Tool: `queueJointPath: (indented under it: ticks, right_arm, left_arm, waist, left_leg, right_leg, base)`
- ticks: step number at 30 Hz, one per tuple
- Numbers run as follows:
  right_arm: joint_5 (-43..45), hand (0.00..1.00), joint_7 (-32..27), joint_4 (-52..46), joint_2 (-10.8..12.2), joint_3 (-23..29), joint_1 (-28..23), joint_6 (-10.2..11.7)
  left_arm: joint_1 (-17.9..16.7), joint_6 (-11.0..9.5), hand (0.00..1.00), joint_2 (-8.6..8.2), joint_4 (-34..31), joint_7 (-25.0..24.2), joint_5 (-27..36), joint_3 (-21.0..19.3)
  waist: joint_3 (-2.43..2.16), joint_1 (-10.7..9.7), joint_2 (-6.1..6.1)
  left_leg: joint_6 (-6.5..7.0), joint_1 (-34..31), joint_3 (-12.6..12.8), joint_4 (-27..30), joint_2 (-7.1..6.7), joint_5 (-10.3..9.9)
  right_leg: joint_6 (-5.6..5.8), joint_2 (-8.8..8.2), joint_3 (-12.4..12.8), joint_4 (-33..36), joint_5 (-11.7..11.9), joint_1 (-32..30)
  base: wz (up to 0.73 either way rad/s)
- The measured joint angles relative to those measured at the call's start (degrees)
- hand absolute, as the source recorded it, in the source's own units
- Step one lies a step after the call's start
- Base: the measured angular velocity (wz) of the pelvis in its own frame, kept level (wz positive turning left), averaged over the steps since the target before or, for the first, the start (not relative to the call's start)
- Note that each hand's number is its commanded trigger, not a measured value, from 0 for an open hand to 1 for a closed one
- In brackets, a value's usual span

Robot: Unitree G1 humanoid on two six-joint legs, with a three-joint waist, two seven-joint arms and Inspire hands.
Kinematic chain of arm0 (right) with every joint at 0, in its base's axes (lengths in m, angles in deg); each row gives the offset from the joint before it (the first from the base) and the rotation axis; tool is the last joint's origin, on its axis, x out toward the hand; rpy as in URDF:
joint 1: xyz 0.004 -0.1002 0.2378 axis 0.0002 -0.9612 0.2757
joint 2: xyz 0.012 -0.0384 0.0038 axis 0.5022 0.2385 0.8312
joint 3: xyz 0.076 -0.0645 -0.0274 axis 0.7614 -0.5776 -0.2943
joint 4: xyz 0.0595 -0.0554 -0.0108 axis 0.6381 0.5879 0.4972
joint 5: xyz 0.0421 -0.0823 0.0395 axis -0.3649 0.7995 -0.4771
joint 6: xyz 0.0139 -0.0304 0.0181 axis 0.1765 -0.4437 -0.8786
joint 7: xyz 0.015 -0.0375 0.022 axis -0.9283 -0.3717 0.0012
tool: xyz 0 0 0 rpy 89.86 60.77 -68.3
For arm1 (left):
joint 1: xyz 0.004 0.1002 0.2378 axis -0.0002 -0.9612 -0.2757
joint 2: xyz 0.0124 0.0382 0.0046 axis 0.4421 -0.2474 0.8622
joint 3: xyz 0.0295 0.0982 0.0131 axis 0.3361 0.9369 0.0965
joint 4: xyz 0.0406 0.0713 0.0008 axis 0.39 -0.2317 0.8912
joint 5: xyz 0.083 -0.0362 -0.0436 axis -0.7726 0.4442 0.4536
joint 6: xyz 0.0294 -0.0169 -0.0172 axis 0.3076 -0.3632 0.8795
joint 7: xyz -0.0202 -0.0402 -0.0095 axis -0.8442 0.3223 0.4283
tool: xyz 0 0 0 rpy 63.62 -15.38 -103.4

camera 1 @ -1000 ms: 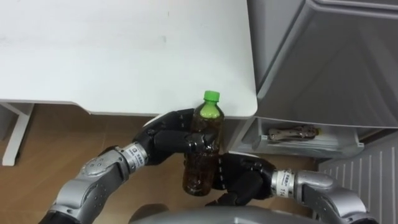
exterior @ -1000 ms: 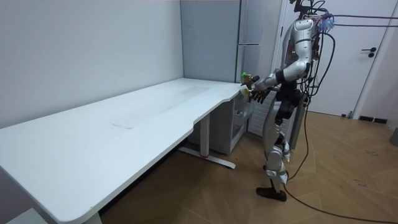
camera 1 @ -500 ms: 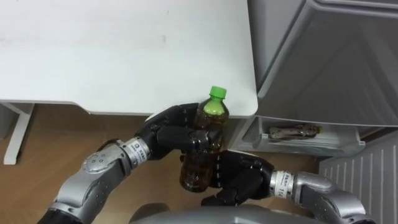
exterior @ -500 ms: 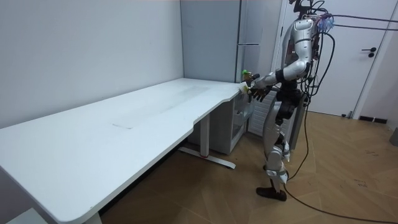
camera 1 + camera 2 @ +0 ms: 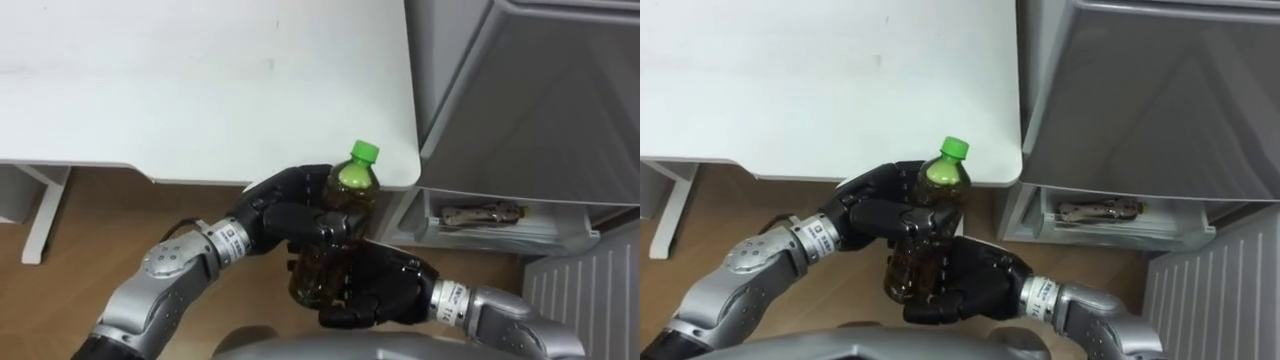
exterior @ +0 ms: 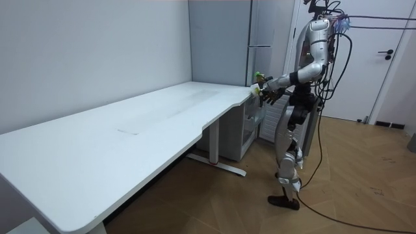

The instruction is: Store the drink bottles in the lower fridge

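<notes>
Bottle (image 5: 335,240): mid-frame, gripped by my left hand (image 5: 282,212) only.
Edge: table (image 5: 200,90) corner behind cap (image 5: 365,153); fridge (image 5: 520,110) right.
Change: cap further right.

I count one bottle (image 5: 318,272), held by left hand (image 5: 285,215) only; one desk (image 5: 200,80) beyond them; one fridge (image 5: 530,110) right of the right hand

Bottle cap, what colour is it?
The bottle cap is bright green; left eye view shows it best.
</notes>
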Motion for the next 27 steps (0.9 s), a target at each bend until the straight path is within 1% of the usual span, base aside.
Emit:
queueJointPath:
  ticks: [3, 5, 7, 8, 9, 10, 11, 13, 14, 16, 17, 19, 21, 22, 24, 27]
  right_arm:
    - [-2.36, 0.0, -0.79, -0.02, -0.02, -0.56, 0.0, -0.04]
    - [-3.64, 0.0, -1.19, -0.02, -0.11, -0.62, 0.0, -0.21]
    - [-3.85, 0.0, -1.25, -0.01, -0.1, -0.6, 0.0, -0.21]
    - [-3.88, 0.17, -1.27, -0.01, -0.1, -0.58, -0.01, -0.21]
    - [-3.88, 0.64, -1.32, -0.01, -0.08, -0.57, -0.02, -0.21]
    - [-3.88, 0.98, -1.39, -0.01, -0.05, -0.58, -0.04, -0.21]
    - [-3.92, 1.0, -1.69, -0.01, -0.02, -0.58, -0.04, -0.21]
    - [-4.34, 1.0, -2.57, 0.0, 0.0, -0.59, -0.04, -0.22]
    - [-5.39, 1.0, -3.93, 0.05, 0.0, -0.61, -0.05, -0.23]
    - [-7.54, 1.0, -4.7, 0.06, 0.04, -0.79, -0.1, -0.23]
    - [-8.57, 1.0, -5.35, 0.05, 0.27, -0.85, -0.17, -0.23]
    - [-9.52, 1.0, -7.28, 0.05, 0.6, -0.85, -0.16, -0.22]
    - [-10.03, 1.0, -9.12, 0.04, 1.24, -0.63, -0.19, -0.02]
    - [-10.03, 1.0, -9.11, 0.02, 1.36, -0.65, -0.2, 0.09]
    - [-10.04, 1.0, -9.35, 0.02, 2.17, -0.58, -0.22, 0.9]
    - [-10.03, 1.0, -10.54, 0.02, 2.87, -0.63, -0.28, 0.93]
  left_arm:
    - [0.02, -0.01, 1.0, -0.38, 0.01, 0.0, 0.0, -0.07]
    - [0.26, -0.1, 1.0, -0.6, 0.0, 0.0, -0.02, -0.09]
    - [0.33, -0.24, 1.0, -0.63, 0.0, 0.0, -0.1, -0.09]
    - [0.33, -0.27, 1.0, -0.69, 0.0, 0.0, -0.11, -0.08]
    - [0.32, -0.28, 1.0, -0.71, 0.0, 0.0, -0.14, -0.08]
    - [0.31, -0.28, 1.0, -0.72, 0.0, 0.0, -0.21, -0.07]
    - [0.31, -0.29, 1.0, -0.77, 0.0, 0.0, -0.24, -0.07]
    - [0.32, -0.7, 1.0, -0.95, 0.0, 0.01, -0.24, -0.07]
    - [0.35, -1.35, 1.0, -1.19, -0.02, 0.01, -0.2, -0.04]
    - [0.53, -1.8, 1.0, -1.85, 0.0, 0.15, -0.18, -0.11]
    - [0.73, -2.02, 1.0, -1.99, 0.0, 0.21, -0.11, -0.18]
    - [1.05, -2.24, 1.0, -2.3, -0.01, 0.21, -0.03, -0.15]
    - [1.05, -2.56, 1.0, -3.32, 0.08, 0.23, 0.0, -0.84]
    - [1.05, -2.52, 1.0, -3.6, 0.15, 0.27, 0.03, -1.22]
    - [1.05, -2.35, 1.0, -4.71, 0.17, 0.44, 0.03, -2.18]
    - [1.05, -2.87, 1.0, -4.89, 0.17, 0.43, -0.13, -2.24]
  waist:
    - [-0.04, -0.04, 0.17]
    - [0.08, -0.06, 0.38]
    - [0.07, -0.08, 0.67]
    - [0.11, -0.13, 0.91]
    - [0.17, -0.24, 1.06]
    - [0.15, -0.25, 1.1]
    - [0.16, -0.26, 1.13]
    - [0.17, -0.23, 1.1]
    - [0.23, -0.21, 1.0]
    - [0.35, -0.15, 0.78]
    - [0.51, -0.19, 0.53]
    - [0.47, -0.18, 0.25]
    - [0.43, -0.09, 0.0]
    - [0.41, -0.13, -0.06]
    - [0.39, -0.28, -0.11]
    - [0.35, -0.23, -0.17]
  left_leg:
    - [0.0, 0.11, 0.0, 0.04, 0.0, 0.0]
    - [0.0, 0.08, 0.0, 0.04, 0.0, 0.0]
    - [0.0, 0.09, 0.0, -0.12, 0.0, 0.0]
    - [0.0, 0.15, 0.0, -0.2, 0.0, 0.0]
    - [0.0, 0.24, 0.01, -0.47, -0.01, 0.0]
    - [-0.01, 0.31, 0.01, -0.67, -0.02, 0.01]
    - [-0.01, 0.37, 0.02, -0.71, -0.02, 0.02]
    - [-0.01, 0.45, 0.06, -0.78, -0.03, 0.02]
    - [0.0, 0.55, 0.17, -0.86, -0.06, 0.02]
    - [0.01, 0.9, 0.34, -0.89, -0.09, 0.03]
    - [0.0, 1.07, 0.36, -0.88, -0.08, 0.03]
    - [0.01, 1.14, 0.36, -0.88, -0.1, 0.03]
    - [0.01, 1.19, 0.42, -0.88, -0.11, 0.03]
    - [0.01, 1.2, 0.41, -0.87, -0.11, 0.03]
    - [0.0, 1.21, 0.43, -0.82, -0.1, 0.03]
    - [0.0, 1.25, 0.44, -0.74, -0.1, 0.03]
  right_leg:
    - [0.0, 0.0, 0.01, 0.08, 0.0, 0.09]
    - [0.0, 0.0, 0.0, 0.08, 0.01, 0.18]
    - [0.0, 0.0, 0.0, 0.05, 0.01, 0.31]
    - [0.0, 0.01, 0.0, 0.01, 0.01, 0.42]
    - [0.0, 0.01, 0.03, 0.0, 0.01, 0.43]
    - [0.0, 0.01, 0.06, 0.0, 0.01, 0.42]
    - [0.0, 0.02, 0.06, -0.01, 0.01, 0.43]
    - [0.0, 0.02, 0.12, -0.03, 0.0, 0.43]
    - [0.01, 0.02, 0.33, -0.05, 0.0, 0.42]
    - [0.02, 0.01, 0.48, -0.08, 0.0, 0.54]
    - [0.06, 0.01, 0.46, -0.17, -0.03, 0.85]
    - [0.1, 0.01, 0.51, -0.19, -0.05, 0.92]
    - [0.1, 0.01, 0.56, -0.19, -0.05, 0.91]
    - [0.1, 0.02, 0.56, -0.19, -0.05, 0.91]
    - [0.1, 0.03, 0.55, -0.22, -0.05, 0.93]
    - [0.09, 0.03, 0.56, -0.21, -0.05, 1.0]
  base:
    - [0.0]
    - [0.0]
    - [0.0]
    - [0.0]
    - [0.0]
    - [0.0]
    - [0.0]
    - [0.0]
    - [-0.05]
    - [-0.02]
    - [0.0]
    - [0.0]
    - [0.0]
    - [0.0]
    - [0.0]
    - [0.0]
